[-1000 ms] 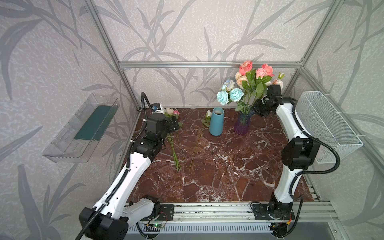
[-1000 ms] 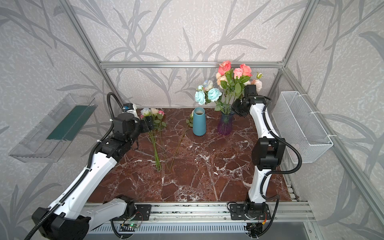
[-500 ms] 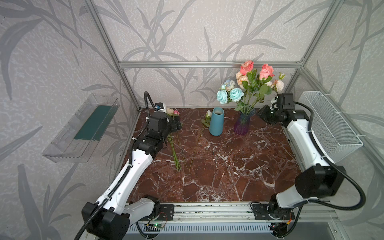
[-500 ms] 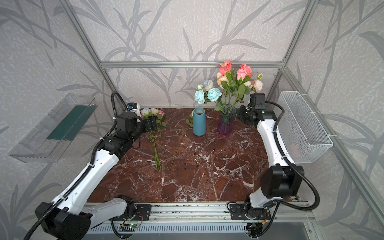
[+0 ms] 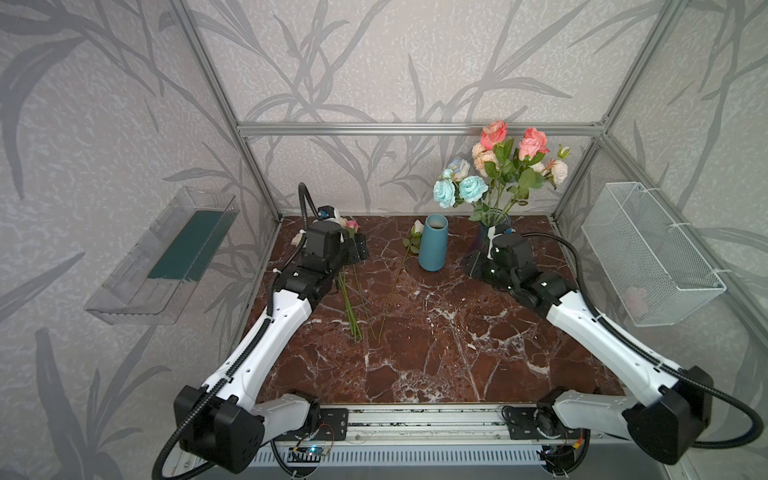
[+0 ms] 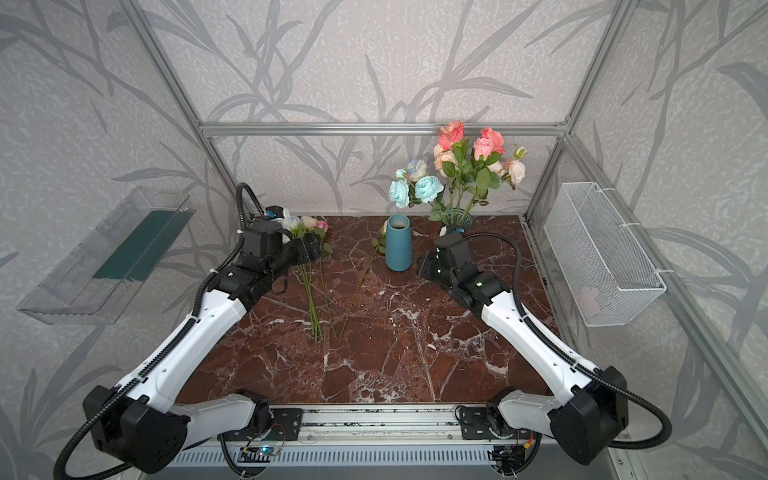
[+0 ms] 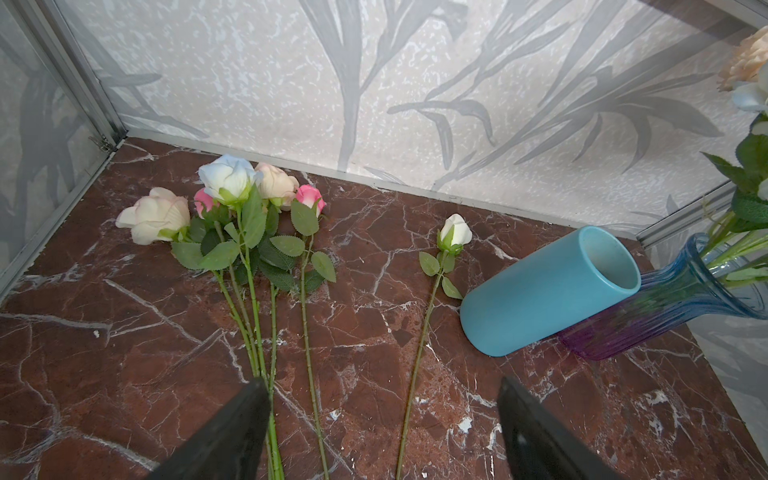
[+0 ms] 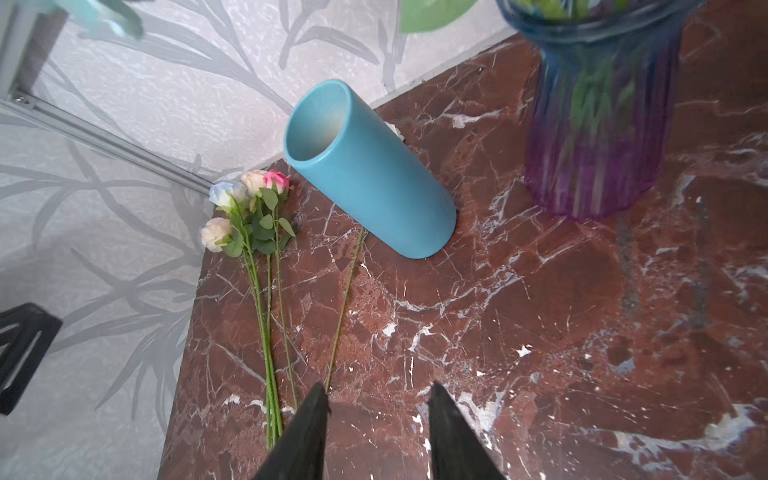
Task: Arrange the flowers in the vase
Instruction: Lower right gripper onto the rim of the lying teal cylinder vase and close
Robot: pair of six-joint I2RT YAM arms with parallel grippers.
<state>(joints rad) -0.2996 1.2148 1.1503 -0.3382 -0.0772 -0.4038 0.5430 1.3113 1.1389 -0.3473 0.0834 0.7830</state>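
Loose roses (image 7: 232, 216): five lie flat near the table's (image 5: 436, 353) back left corner, stems pointing to the front.
White bud (image 7: 455, 232): lies alone, just beside the blue vase (image 5: 432, 249).
Glass vase (image 8: 594, 137): back right, full of standing roses (image 5: 498, 166).
Left tool (image 7: 382, 384): wide, empty, over the loose stems.
Right tool (image 8: 377, 387): partly apart, empty, near the glass vase.
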